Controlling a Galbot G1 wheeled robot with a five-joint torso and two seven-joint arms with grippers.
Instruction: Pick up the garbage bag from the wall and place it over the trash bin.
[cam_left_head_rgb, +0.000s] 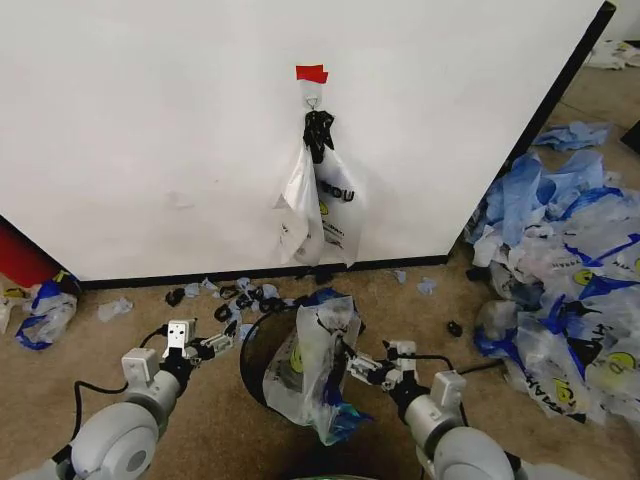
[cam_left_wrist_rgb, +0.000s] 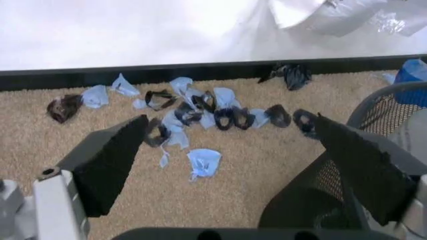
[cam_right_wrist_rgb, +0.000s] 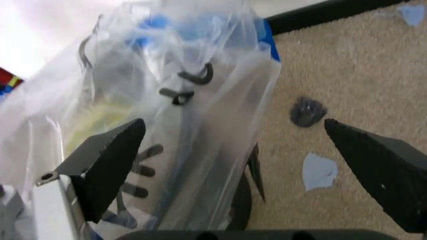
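From my remote station: a garbage bag drapes over the rim of the trash bin on the carpet, its long axis upright, its blue bottom trailing down the bin's front. My right gripper sits just beside it, fingers spread and released. My left gripper hovers at the bin's other side, fingers likewise apart. Another bag hangs lengthwise from the wall hook.

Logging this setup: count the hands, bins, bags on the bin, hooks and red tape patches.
Hands: 2, left hand and right hand
Bin: 1
Bag on the bin: 1
Hook: 1
Red tape patch: 1
Total: 6
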